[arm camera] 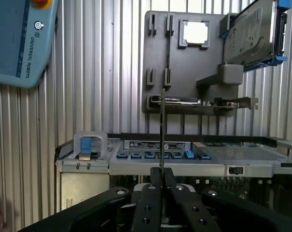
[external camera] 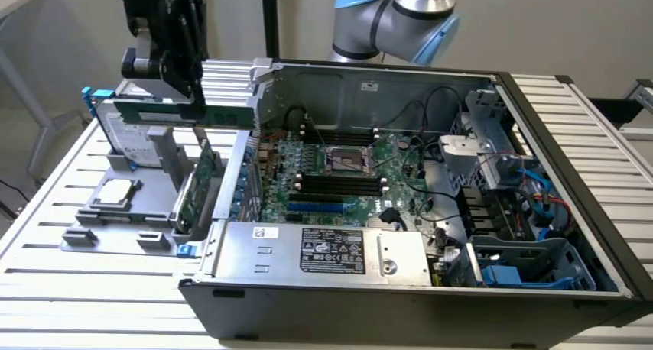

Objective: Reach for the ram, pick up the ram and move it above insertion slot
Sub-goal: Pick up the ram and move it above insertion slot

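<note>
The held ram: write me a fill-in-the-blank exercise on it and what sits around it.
1. The gripper is shut on the long, thin ____ ram stick.
2. In the exterior view, the ram is held above the grey parts holder, to the ____ of the open black computer case.
3. A square silver ____ chip lies in the holder.
4. Seen edge-on in the wrist view, the ram rises from between the two black ____.

Missing words: green; left; processor; fingers

Green ram [external camera: 183, 114], black tool [external camera: 189, 98], grey holder tray [external camera: 112, 239], ribbed white table [external camera: 61, 289], blue-tabbed drive [external camera: 128, 140].
</note>
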Motion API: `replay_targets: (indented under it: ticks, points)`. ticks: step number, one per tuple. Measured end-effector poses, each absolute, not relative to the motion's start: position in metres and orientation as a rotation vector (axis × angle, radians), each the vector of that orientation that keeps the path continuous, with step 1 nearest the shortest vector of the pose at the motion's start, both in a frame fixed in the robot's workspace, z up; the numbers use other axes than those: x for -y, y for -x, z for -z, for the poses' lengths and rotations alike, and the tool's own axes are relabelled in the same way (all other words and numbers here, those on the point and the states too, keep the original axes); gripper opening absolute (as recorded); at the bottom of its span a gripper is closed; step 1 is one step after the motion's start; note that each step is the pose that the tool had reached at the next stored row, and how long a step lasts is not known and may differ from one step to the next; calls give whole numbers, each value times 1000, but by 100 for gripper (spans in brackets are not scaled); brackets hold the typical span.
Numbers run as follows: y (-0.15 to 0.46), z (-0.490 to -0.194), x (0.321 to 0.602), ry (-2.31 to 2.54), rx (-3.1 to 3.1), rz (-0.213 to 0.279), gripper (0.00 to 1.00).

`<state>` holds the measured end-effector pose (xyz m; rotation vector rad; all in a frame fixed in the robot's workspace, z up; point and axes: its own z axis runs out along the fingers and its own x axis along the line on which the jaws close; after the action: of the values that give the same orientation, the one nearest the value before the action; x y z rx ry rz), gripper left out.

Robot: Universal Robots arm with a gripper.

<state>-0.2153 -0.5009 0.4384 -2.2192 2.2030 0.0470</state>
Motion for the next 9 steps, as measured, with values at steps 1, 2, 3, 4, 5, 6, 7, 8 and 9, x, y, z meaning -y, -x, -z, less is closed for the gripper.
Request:
replay_targets:
  ticks: [1,2,3,4,5,6,7,8,9]
  points:
    - [211,-438,501,2219,-2203,-47,13]
    - [206,-438,501,2219,-2203,-47,13]
    - [202,-438,501,2219,-2203,-47,13]
    - [197,-438,501,2219,-2203,-47,13]
    - [193,-438,501,2219,-2203,-47,13]
    - [188,-438,500,2219,-2203,-47,13]
    - [184,-438,500,2219,-2203,-47,13]
    - [179,-438,500,2219,-2203,-47,13]
    - [175,-438,499,2219,-2203,-47,13]
